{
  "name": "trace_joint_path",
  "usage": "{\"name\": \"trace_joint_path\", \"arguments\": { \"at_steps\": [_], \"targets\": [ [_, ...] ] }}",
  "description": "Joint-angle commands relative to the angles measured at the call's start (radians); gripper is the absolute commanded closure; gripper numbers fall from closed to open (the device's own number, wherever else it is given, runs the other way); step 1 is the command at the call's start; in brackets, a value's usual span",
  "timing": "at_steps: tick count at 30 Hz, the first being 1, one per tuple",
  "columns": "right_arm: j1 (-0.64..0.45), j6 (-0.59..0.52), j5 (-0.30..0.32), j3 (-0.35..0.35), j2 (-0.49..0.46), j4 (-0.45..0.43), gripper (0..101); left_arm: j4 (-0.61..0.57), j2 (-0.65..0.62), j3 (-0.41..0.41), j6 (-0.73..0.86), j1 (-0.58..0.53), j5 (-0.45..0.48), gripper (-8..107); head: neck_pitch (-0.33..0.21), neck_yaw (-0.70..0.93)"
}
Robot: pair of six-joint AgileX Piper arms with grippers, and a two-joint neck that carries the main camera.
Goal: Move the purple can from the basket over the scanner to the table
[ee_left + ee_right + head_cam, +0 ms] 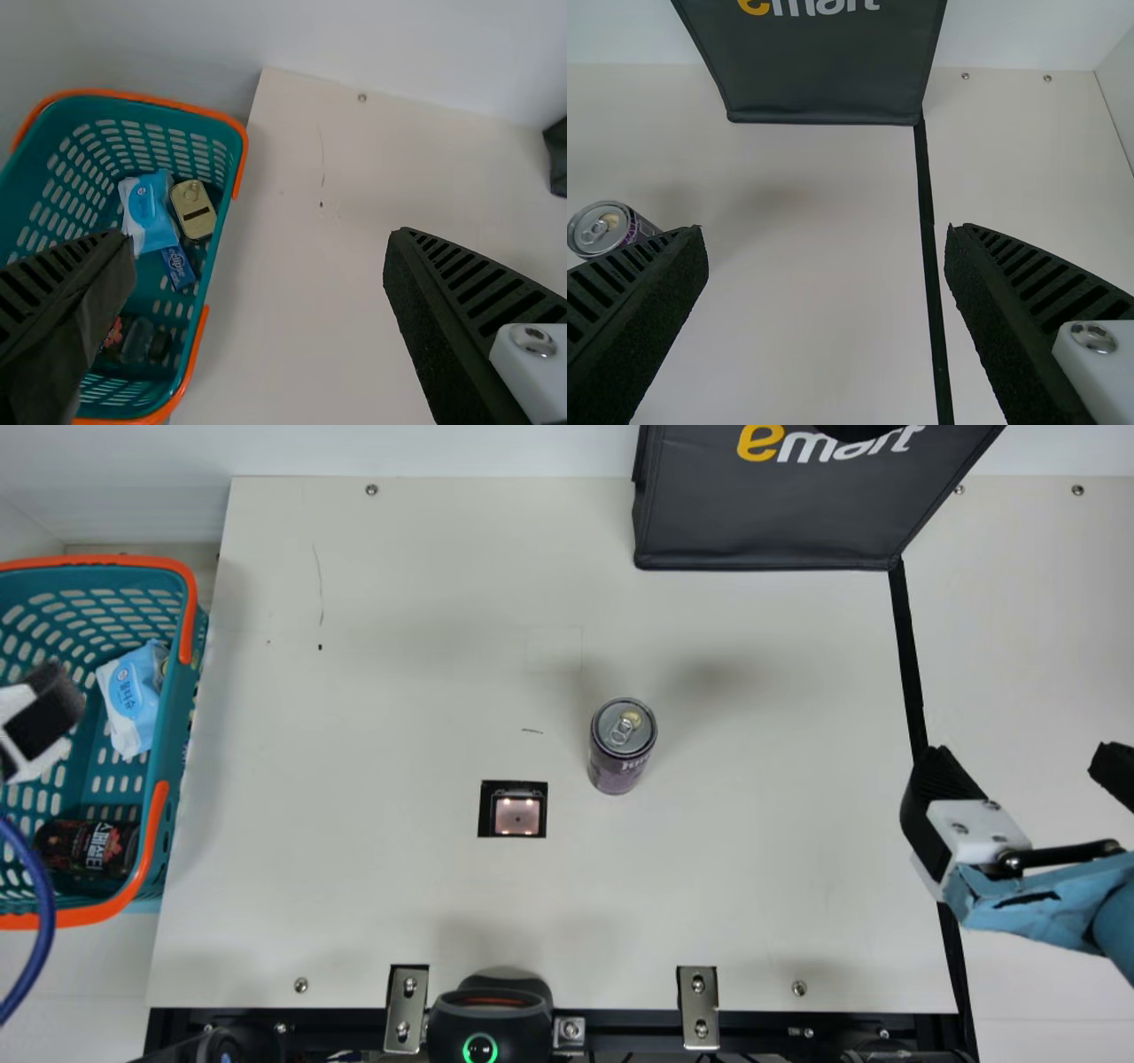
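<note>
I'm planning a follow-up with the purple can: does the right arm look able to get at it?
Probably yes: the purple can stands upright on the table, and nothing visible stands between it and the open right gripper.

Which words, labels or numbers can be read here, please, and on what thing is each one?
"emart", on the black bag.
Purple can: lettering too small to read surely.
Blue pack: the same.
Dark can: the same.
Small blue box: the same.

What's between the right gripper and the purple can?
Main view: bare table from the purple can to the black strip by the right gripper.
</note>
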Motion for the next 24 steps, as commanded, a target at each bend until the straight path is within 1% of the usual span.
{"name": "trace_joint_path", "arguments": {
  "at_steps": [1,5,16,20,24],
  "targets": [
    [0.006,-0.002,-0.001,0.001,0.003,-0.001,6,0.000,0.000,0.000,0.000,0.000,0.000,9,-0.030,0.002],
    [0.063,-0.048,-0.012,0.015,0.027,0.009,6,0.000,0.000,0.000,0.000,0.000,0.002,9,-0.030,0.002],
    [0.295,-0.270,-0.072,0.082,0.129,0.061,6,0.002,0.000,0.000,0.000,0.000,0.002,9,-0.030,0.002],
    [0.345,-0.292,-0.107,0.096,0.173,0.088,6,0.002,0.000,0.000,0.000,0.000,0.002,9,-0.030,0.002],
    [0.389,-0.241,-0.161,0.103,0.234,0.094,6,0.002,0.000,0.000,0.000,0.000,0.002,9,-0.030,0.002]
  ]
}}
